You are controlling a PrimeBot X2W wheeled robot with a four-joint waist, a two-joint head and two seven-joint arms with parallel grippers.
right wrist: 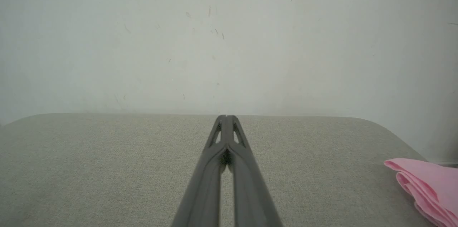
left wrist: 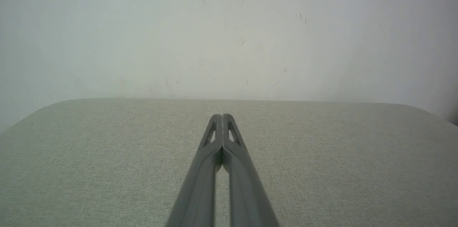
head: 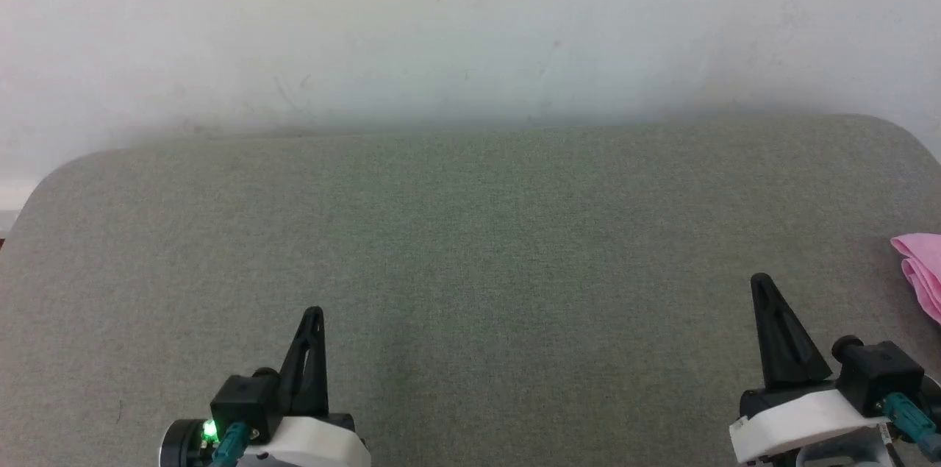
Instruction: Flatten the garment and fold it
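Observation:
The garment (head: 922, 268) is a pink bundle of layered fabric lying at the far right edge of the grey cloth-covered table (head: 470, 232); the right wrist view has the garment (right wrist: 427, 187) at its lower right, partly cut off by the frame. My right gripper (head: 761, 282) hovers high over the table to the left of the garment, apart from it, its tips (right wrist: 226, 117) pressed together with nothing held. My left gripper (head: 315, 312) stands at the lower left, fingers together (left wrist: 222, 115), also holding nothing.
A pale wall (head: 470, 26) rises directly behind the table's far edge. The table has rounded far corners (head: 66, 165). Bare grey fabric stretches between and ahead of the two grippers.

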